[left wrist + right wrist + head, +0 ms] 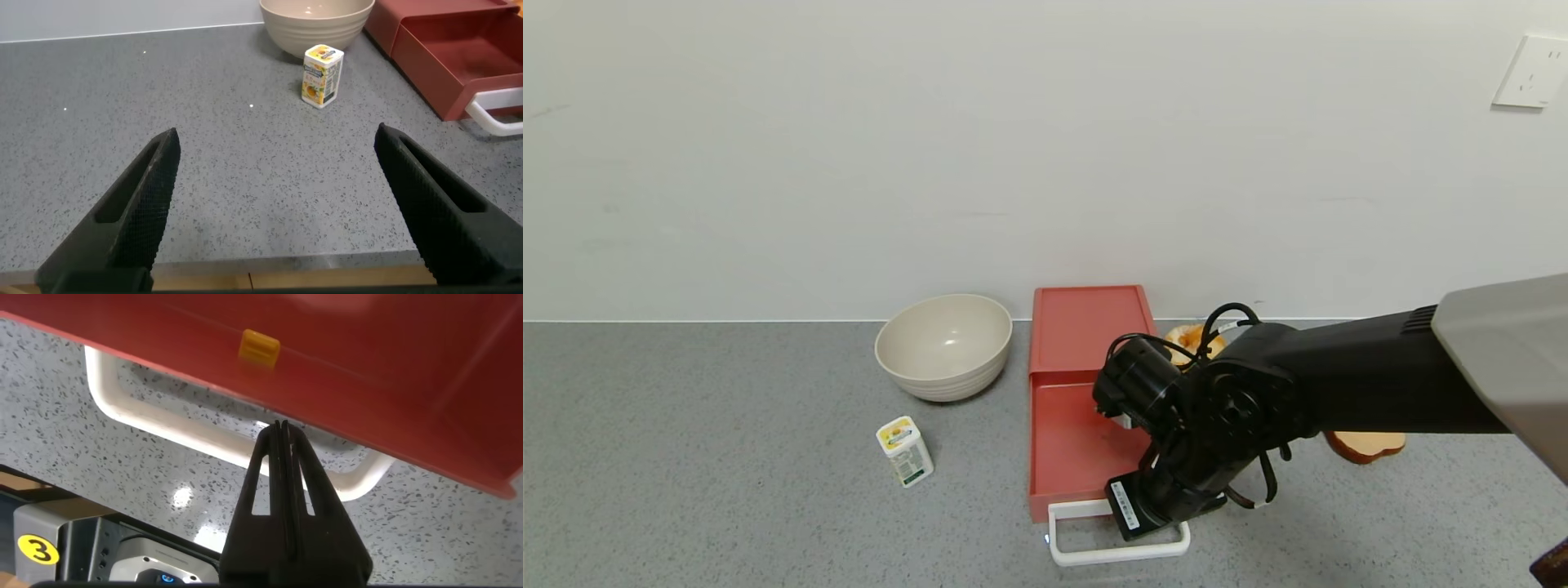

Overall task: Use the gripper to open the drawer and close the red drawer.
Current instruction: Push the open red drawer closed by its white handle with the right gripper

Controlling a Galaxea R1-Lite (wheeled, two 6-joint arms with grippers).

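The salmon-red drawer box stands at the back of the grey counter. Its drawer is pulled out toward me, with the white loop handle at the front. My right gripper hangs over the handle's right part. In the right wrist view the right gripper is shut with nothing between its fingers, and its tips lie over the white handle, just short of the red drawer front. My left gripper is open and empty above the counter's front edge. From there the drawer shows far off.
A beige bowl stands left of the drawer box, and a small white-and-yellow carton in front of it. An orange object and a slice of bread lie right of the drawer, partly behind my right arm.
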